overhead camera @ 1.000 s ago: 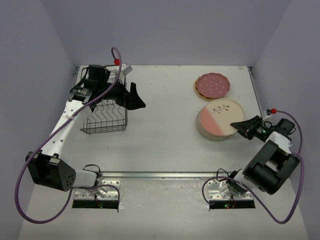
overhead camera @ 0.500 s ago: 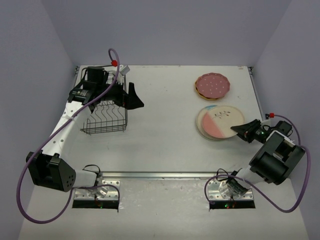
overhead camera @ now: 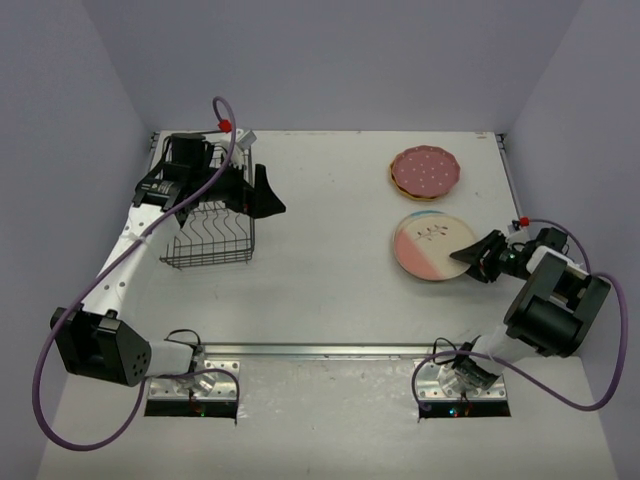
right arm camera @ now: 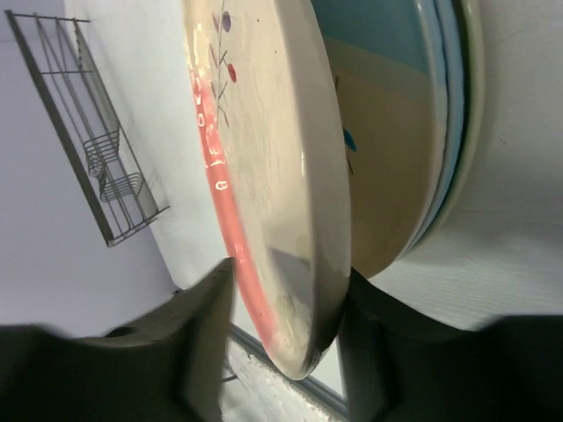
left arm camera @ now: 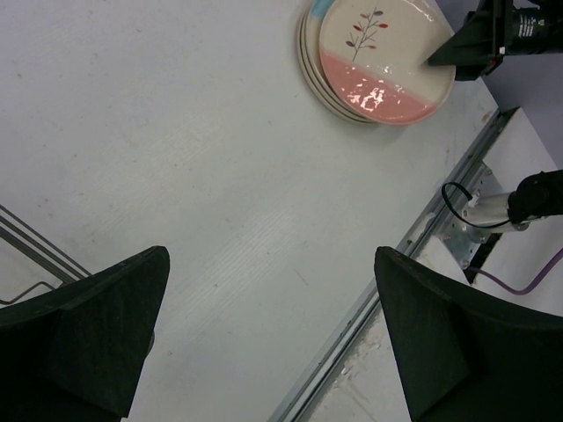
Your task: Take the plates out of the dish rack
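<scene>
The right gripper's jaws straddle the near rim of the pink-tinted leaf-sprig plate; I cannot tell whether they still pinch it. Over the last second that plate has sunk almost flat onto the cream stack, so release looks close. The left gripper, jaws spread wide, hovers by the dish rack, which seems empty. Pale table, lavender walls.

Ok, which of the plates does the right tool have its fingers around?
The cream, pink-tinted sprig plate topping the nearer stack; the right tool straddles its rim. The dotted dark pink plate sits farther back, untouched.
</scene>
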Available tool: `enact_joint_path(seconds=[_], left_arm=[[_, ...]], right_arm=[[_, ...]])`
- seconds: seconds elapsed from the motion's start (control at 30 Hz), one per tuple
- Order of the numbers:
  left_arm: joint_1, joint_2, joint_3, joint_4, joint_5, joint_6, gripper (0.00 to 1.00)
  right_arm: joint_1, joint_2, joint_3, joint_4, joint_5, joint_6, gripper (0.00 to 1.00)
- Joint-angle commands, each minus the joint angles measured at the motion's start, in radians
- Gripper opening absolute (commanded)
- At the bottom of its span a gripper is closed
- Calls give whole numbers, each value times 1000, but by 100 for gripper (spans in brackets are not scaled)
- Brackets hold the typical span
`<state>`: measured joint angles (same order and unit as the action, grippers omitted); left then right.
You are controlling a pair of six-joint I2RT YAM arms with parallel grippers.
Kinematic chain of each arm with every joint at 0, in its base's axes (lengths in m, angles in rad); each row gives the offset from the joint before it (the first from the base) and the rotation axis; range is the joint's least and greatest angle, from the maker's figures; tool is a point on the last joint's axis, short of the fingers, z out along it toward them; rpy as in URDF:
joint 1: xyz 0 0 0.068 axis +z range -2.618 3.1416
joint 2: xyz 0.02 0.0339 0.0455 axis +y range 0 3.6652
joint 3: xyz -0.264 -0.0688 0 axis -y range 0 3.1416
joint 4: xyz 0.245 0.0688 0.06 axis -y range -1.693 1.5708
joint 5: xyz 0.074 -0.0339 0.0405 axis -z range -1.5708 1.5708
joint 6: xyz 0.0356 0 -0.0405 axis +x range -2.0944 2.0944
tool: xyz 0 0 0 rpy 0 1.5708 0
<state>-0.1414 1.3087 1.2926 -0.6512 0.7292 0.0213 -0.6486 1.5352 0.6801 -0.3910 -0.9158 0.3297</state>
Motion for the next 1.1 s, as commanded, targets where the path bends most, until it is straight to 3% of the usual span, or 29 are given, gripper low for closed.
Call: enact_joint_path(seconds=[0.0, 0.13, 0.5, 1.07], left_arm=[[14, -51, -4, 35, -7, 6, 100], [16, -49, -7, 35, -9, 7, 100], [20, -54, -6, 27, -34, 8, 100], [26, -75, 10, -14, -72, 19, 100]], right_arm=[[28, 2, 75, -87, 84, -64, 58], [48, 10, 111, -147, 143, -122, 67], [124, -45, 159, -174, 342, -284, 75], [209, -51, 180, -173, 374, -293, 80]])
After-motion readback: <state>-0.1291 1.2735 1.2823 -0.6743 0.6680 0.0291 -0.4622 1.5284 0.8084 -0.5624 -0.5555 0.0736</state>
